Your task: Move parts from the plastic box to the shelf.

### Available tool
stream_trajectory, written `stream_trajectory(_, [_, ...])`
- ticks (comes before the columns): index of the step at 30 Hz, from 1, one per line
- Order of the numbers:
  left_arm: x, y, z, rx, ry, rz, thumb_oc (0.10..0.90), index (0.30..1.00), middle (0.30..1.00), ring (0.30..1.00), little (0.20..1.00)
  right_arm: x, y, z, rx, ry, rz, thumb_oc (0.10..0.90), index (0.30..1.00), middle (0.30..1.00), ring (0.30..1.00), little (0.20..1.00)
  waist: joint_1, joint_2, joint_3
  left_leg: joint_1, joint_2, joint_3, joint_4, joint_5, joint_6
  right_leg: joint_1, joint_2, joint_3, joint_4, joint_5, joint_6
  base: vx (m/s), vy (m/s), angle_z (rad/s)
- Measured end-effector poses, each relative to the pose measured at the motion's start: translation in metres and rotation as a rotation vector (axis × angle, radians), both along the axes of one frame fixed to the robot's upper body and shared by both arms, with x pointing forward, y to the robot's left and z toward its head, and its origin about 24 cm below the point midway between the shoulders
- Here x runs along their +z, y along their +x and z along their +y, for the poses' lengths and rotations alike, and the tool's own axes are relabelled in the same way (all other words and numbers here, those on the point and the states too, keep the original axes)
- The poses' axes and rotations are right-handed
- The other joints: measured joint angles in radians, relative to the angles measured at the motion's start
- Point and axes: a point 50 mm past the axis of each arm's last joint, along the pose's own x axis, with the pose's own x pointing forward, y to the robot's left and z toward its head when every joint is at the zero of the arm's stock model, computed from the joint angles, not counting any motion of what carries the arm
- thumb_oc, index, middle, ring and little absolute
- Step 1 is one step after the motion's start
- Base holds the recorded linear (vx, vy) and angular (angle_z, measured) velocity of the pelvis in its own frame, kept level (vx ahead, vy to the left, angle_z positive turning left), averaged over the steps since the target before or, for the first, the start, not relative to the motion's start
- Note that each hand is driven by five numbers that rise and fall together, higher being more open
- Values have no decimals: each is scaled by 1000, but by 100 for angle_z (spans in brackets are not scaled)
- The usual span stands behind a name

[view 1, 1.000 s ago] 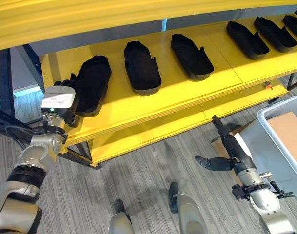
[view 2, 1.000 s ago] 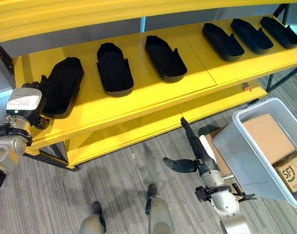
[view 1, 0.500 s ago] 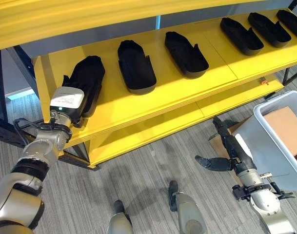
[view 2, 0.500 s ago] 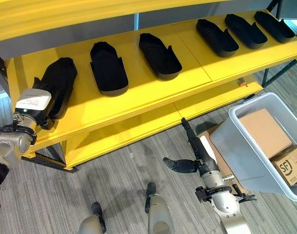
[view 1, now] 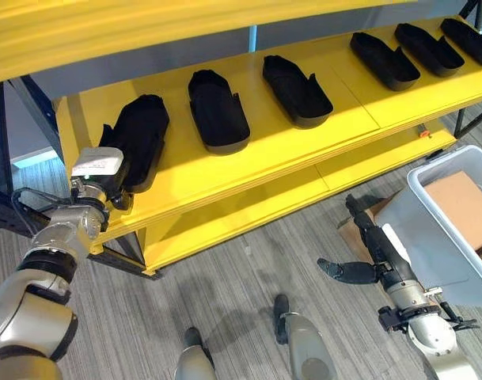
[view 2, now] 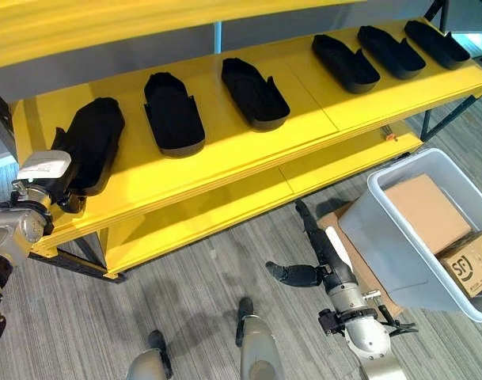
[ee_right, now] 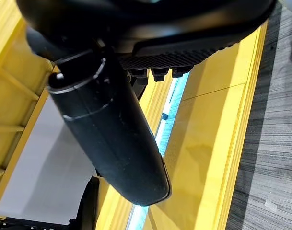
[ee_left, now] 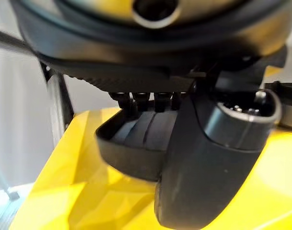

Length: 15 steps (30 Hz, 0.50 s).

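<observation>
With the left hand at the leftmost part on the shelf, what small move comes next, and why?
Probably let go and draw the left hand back: the leftmost part already lies on the yellow shelf in line with the others, fingers spread open at its near end.

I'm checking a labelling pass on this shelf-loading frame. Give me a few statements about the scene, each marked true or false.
1. Six black parts lie on the yellow shelf. True.
2. The left robot hand is at the leftmost black part. True.
3. The right robot hand holds a part. False: it holds nothing, fingers straight, above the floor.
4. The plastic box sits on the shelf. False: it is at the robot's right, beside the shelf, with cardboard boxes inside.
</observation>
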Motion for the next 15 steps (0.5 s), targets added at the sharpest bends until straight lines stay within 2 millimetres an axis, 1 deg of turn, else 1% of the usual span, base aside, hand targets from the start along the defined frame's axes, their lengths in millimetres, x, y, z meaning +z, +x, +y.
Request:
stream_trajectory(2, [2, 1, 3, 20, -7, 20, 900, 1000, 1000, 1000, 1000, -1, -1, 0, -2, 14, 5, 900, 1000, 1000, 1000, 1000, -5, -5, -5, -3, 1, 1, 3, 0, 0, 0, 1, 1, 0, 2, -1, 0, 0, 0])
stream_trajectory(4, [1, 1, 5, 31, -21, 34, 900, 1000, 1000, 1000, 1000, -1, -2, -1, -2, 14, 10, 900, 1000, 1000, 1000, 1000, -10, -4, -12, -14, 5, 1, 8, -3, -1, -4, 4, 1, -2, 2, 0, -1, 4, -2])
stream_trajectory(6, [1, 1, 6, 39, -52, 43, 900, 1000, 1000, 1000, 1000, -3, -3, -1, -2, 14, 16, 900, 1000, 1000, 1000, 1000, -10, -6, -19, -16, 10, 1, 15, -5, -5, -9, 10, 2, -2, 4, -3, -3, 9, -5])
stream_trajectory(7, [0, -1, 11, 65, -93, 52, 900, 1000, 1000, 1000, 1000, -3, -3, -1, -2, 14, 16, 900, 1000, 1000, 1000, 1000, -17, -8, -21, -16, 12, 1, 15, -5, -5, -10, 13, 2, -2, 5, -5, -2, 9, -3])
stream_trajectory(8, [0, -1, 12, 72, -100, 55, 900, 1000, 1000, 1000, 1000, -3, -3, -1, 0, 14, 17, 900, 1000, 1000, 1000, 1000, -19, -9, -21, -19, 12, 1, 15, -4, -5, -10, 13, 3, -2, 2, -1, -2, 20, -3])
stream_trajectory(10, [1, -2, 15, 100, -184, 47, 900, 1000, 1000, 1000, 1000, -4, -4, 0, 5, 20, 22, 900, 1000, 1000, 1000, 1000, -19, -14, -25, -26, 13, 3, 17, -4, -5, -17, 14, 7, -8, 1, -2, 2, 20, -4])
stream_trajectory(11, [3, -4, 21, 134, -258, 25, 900, 1000, 1000, 1000, 1000, -5, -4, 0, 3, 42, 29, 900, 1000, 1000, 1000, 1000, -20, -17, -28, -31, 13, 4, 18, -4, -5, -23, 16, 8, -8, 5, -4, 10, 20, -5])
stream_trajectory(12, [3, -5, 23, 148, -276, 21, 900, 1000, 1000, 1000, 1000, -5, -4, 0, 4, 45, 29, 900, 1000, 1000, 1000, 1000, -20, -18, -29, -31, 13, 6, 18, -4, -5, -23, 16, 10, -9, 8, -1, 14, 21, -4])
stream_trajectory(15, [0, -7, 31, 238, -474, -38, 900, 1000, 1000, 1000, 1000, -6, -4, 3, 6, 78, 32, 900, 1000, 1000, 1000, 1000, -20, -23, -39, -30, 13, 8, 28, -4, -5, -22, 16, 12, -10, 15, -4, 3, 6, -1])
